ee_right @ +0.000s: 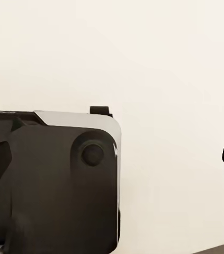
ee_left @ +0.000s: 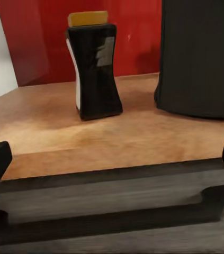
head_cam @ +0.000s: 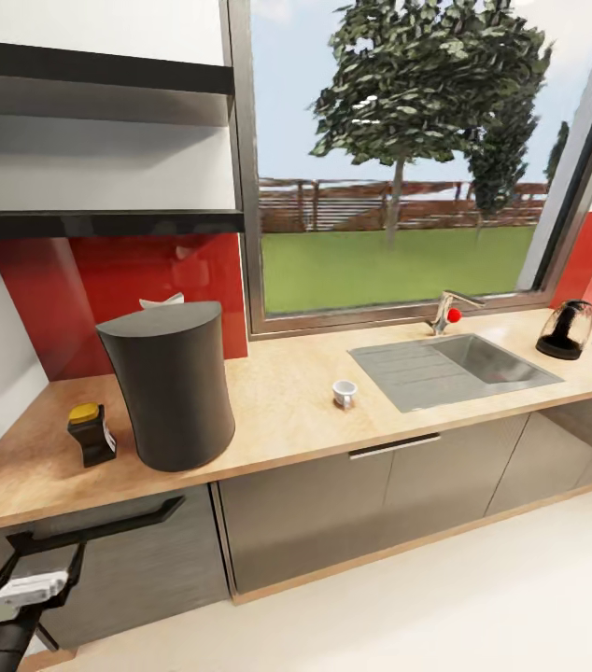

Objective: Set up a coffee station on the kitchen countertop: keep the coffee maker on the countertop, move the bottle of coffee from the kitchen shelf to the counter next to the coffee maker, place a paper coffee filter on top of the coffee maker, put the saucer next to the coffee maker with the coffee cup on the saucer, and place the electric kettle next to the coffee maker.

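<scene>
Evidently with the small dark yellow-capped bottle of coffee (head_cam: 91, 433) already standing just beside the tall dark-grey cylindrical coffee maker (head_cam: 173, 385) on the light wood-grain countertop (head_cam: 296, 411), the left gripper (ee_left: 112, 161) hung empty with fingers spread, so fetching the tiny white coffee cup (head_cam: 345, 393) seemed next.

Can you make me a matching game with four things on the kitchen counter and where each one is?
1. bottle of coffee
2. coffee cup
3. electric kettle
4. paper coffee filter

A. behind the coffee maker
B. right of the sink
C. left of the coffee maker
D. between the coffee maker and the sink

Pairs: 1-C, 2-D, 3-B, 4-A
</scene>
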